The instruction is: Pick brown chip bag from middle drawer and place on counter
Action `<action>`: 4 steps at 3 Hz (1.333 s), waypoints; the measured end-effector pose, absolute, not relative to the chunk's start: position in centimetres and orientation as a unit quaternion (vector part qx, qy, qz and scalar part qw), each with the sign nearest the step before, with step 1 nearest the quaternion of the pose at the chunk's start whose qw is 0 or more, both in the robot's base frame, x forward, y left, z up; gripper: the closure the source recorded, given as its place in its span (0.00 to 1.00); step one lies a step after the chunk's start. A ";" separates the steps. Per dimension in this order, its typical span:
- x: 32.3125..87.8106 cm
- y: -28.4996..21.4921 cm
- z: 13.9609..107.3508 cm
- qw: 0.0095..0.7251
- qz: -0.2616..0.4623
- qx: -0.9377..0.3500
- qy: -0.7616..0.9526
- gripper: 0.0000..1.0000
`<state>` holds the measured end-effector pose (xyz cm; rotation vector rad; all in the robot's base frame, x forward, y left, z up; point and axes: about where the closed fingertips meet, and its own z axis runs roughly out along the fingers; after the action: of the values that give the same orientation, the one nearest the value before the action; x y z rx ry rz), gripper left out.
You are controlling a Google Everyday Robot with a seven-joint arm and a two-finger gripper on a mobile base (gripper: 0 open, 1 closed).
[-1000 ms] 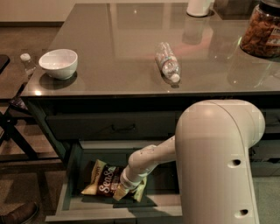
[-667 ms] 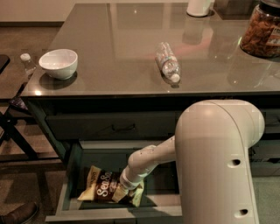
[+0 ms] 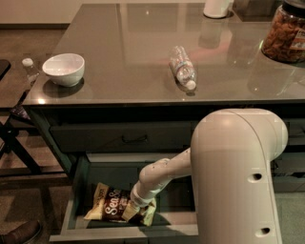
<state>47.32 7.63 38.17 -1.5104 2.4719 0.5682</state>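
The brown chip bag (image 3: 110, 208) lies flat in the open middle drawer (image 3: 78, 183), near its front left, with pale corners and white lettering showing. My white arm reaches down into the drawer, and the gripper (image 3: 134, 208) sits right on the bag's right half, a tan finger showing below the wrist. The glossy grey-brown counter (image 3: 128, 47) spreads above the drawer.
On the counter lie a clear plastic bottle (image 3: 182, 67) on its side, a white bowl (image 3: 64, 68) at the left edge, a jar of snacks (image 3: 286, 33) at the right and a white container (image 3: 218, 7) at the back. A closed drawer (image 3: 124, 138) sits above the open one. A dark stand (image 3: 14, 138) is at left.
The chip bag has shifted and turned slightly in the drawer, now lying flatter toward the front. The gripper has stayed on its right side.
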 end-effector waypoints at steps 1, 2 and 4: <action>47.4 7.7 38.5 0.097 0.194 -0.509 0.833 1.00; 48.8 8.4 41.8 0.119 0.216 -0.502 0.829 1.00; 50.9 9.2 46.0 0.141 0.247 -0.491 0.823 1.00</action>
<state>50.94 9.17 45.99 -1.4179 2.3776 0.7122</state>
